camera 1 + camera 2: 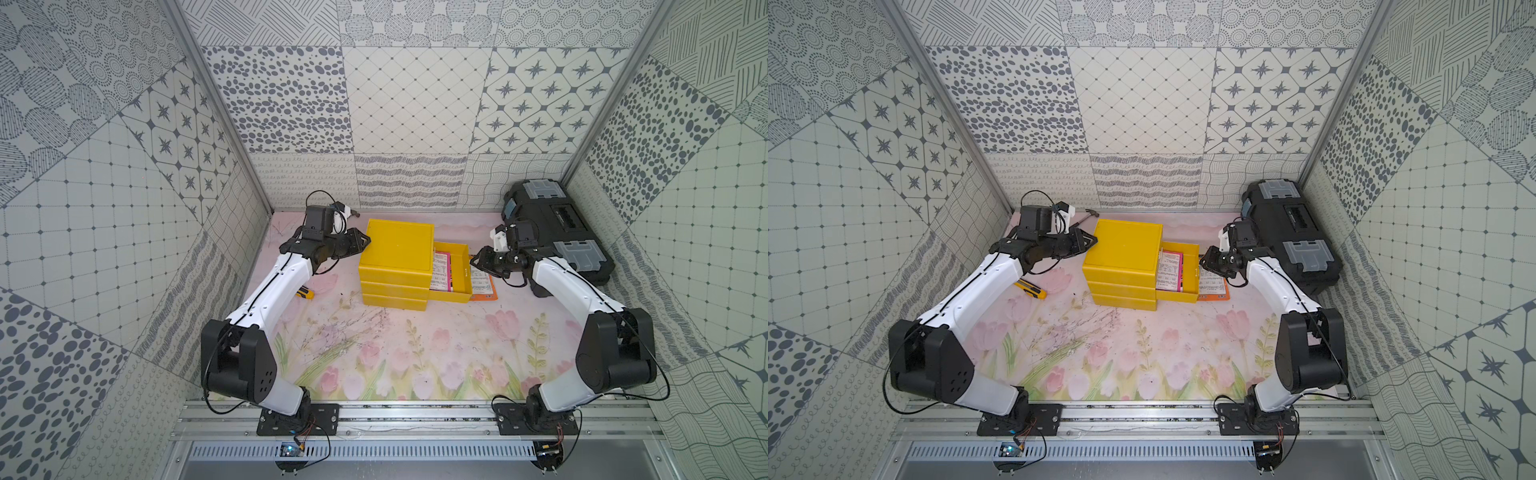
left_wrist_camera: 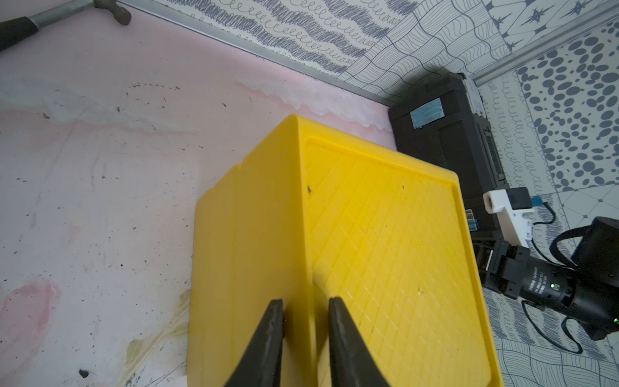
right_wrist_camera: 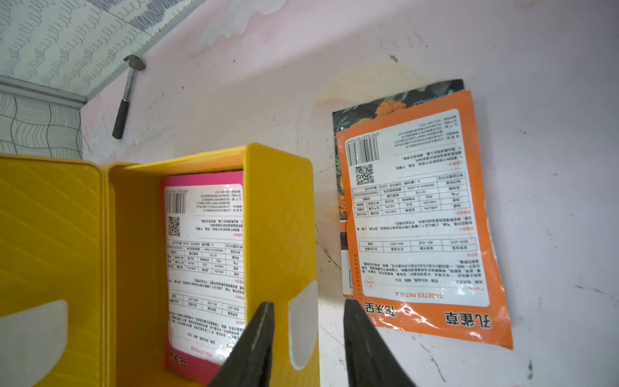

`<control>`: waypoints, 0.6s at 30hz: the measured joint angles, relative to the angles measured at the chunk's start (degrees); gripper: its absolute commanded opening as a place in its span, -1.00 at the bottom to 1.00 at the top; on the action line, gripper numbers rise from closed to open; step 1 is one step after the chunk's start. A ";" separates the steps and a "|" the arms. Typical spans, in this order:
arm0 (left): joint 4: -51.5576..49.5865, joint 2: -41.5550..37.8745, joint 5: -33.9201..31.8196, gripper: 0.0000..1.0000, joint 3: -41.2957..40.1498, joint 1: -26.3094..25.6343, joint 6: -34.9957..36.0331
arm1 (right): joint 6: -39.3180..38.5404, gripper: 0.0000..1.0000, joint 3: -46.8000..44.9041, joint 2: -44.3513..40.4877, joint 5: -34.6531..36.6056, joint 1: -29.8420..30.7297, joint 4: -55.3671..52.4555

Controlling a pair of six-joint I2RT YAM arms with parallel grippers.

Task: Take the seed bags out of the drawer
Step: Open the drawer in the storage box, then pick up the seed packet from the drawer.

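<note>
A yellow drawer cabinet stands at the back middle, its middle drawer pulled out to the right. One pink-bordered seed bag lies in the drawer, printed back up. An orange seed bag lies on the table just right of the drawer, on top of another with a flower photo. My right gripper hovers open over the drawer's front wall, holding nothing. My left gripper stands slightly open against the cabinet's upper left edge.
A black toolbox fills the back right corner, close behind my right arm. A hammer lies at the back wall left of the cabinet. A yellow utility knife lies under my left forearm.
</note>
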 measured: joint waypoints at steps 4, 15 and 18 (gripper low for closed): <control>0.02 0.00 -0.02 -0.49 0.00 0.00 0.00 | -0.02 -0.09 2.36 -1.84 2.51 1.51 -2.19; 0.02 -0.02 0.00 -0.49 -0.02 0.00 0.00 | 0.17 -0.03 11.82 1.05 8.17 13.55 -4.70; 0.02 -0.04 0.00 -0.49 -0.02 0.00 0.00 | 0.35 -0.01 12.96 4.57 9.49 15.19 -4.98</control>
